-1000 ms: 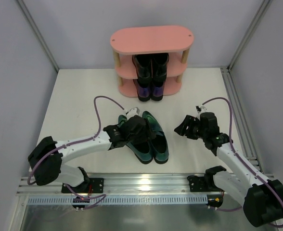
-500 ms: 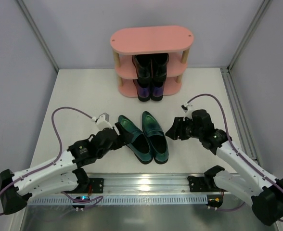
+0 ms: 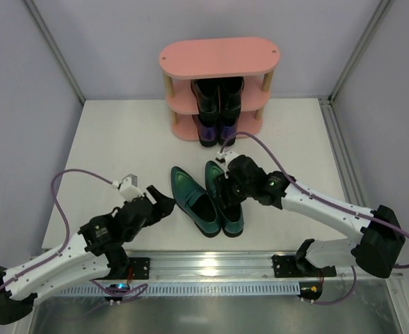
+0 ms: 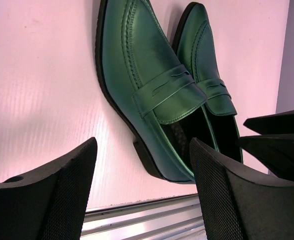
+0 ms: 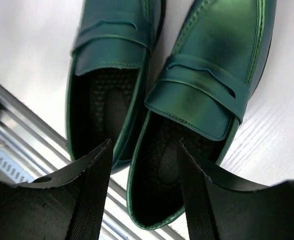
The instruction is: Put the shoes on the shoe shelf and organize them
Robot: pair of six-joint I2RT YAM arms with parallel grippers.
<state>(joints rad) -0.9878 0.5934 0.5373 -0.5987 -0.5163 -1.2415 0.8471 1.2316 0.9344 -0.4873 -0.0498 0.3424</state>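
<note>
The pink shoe shelf (image 3: pixel 218 56) stands at the back, with the black pair (image 3: pixel 218 97) on its middle tier and the purple pair (image 3: pixel 215 132) on the bottom tier. The teal-green pair lies on the table, heels toward me: left shoe (image 3: pixel 193 202) (image 4: pixel 147 85) (image 5: pixel 112 75), right shoe (image 3: pixel 227 202) (image 4: pixel 209 85) (image 5: pixel 207 95). My left gripper (image 3: pixel 164 204) (image 4: pixel 144 195) is open and empty, just left of the left shoe's middle. My right gripper (image 3: pixel 225 189) (image 5: pixel 144 175) is open, hovering over the right shoe's heel opening.
The metal rail (image 3: pixel 204 268) runs along the near table edge just behind the teal heels. Frame posts and white walls close in both sides. The shelf's top board is bare.
My left arm has drawn back and down to the left, off the teal shoes. My right arm has swung left from the open table to above the right teal shoe.
</note>
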